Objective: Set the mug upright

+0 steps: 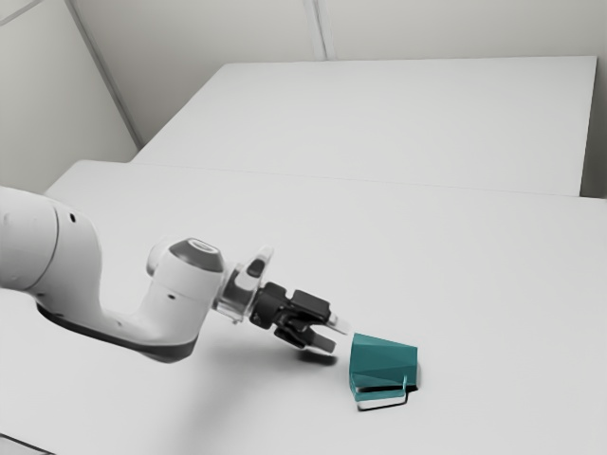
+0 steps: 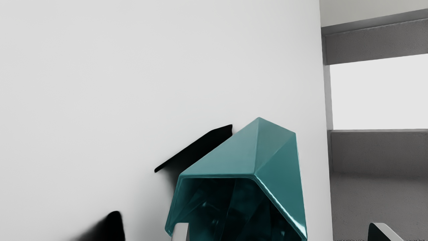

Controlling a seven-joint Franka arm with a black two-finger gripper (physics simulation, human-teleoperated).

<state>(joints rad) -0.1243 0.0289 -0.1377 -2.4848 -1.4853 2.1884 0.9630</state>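
One white table point(image 1: 218, 398), bearing, well in from its far edge, the items below. One white Franka arm point(image 1: 180, 284), reaching in from the exterior view's left, ended in a black gripper point(image 1: 335, 336) whose two fingers stood apart, clamped on nothing. One teal faceted mug point(image 1: 384, 362) lay on its side just beyond the fingertips, mouth toward them, its handle point(image 1: 375, 392) on the side away from the table's far edge.

Bright light washes the white table point(image 1: 493, 265), casting a black shadow point(image 2: 197, 149) beside the glinting mug point(image 2: 220, 159)
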